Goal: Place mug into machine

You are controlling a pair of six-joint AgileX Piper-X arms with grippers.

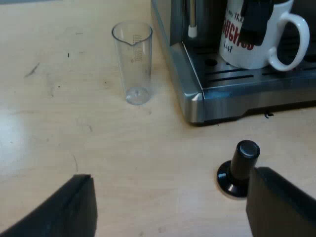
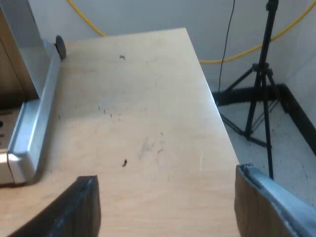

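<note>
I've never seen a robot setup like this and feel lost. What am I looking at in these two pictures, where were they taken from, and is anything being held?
Each picture comes from a camera riding on one robot arm's wrist, looking out past that arm's two black fingers. In the left wrist view the left gripper is open and holds nothing, above a wooden table. On the table stand a measuring glass and a tamper with a black knob. Beside them is the espresso machine, and a white mug with red lettering stands on its drip tray. In the right wrist view the right gripper is open and empty, over the table next to the machine's metal side; a tripod stands on the floor beyond.
</note>
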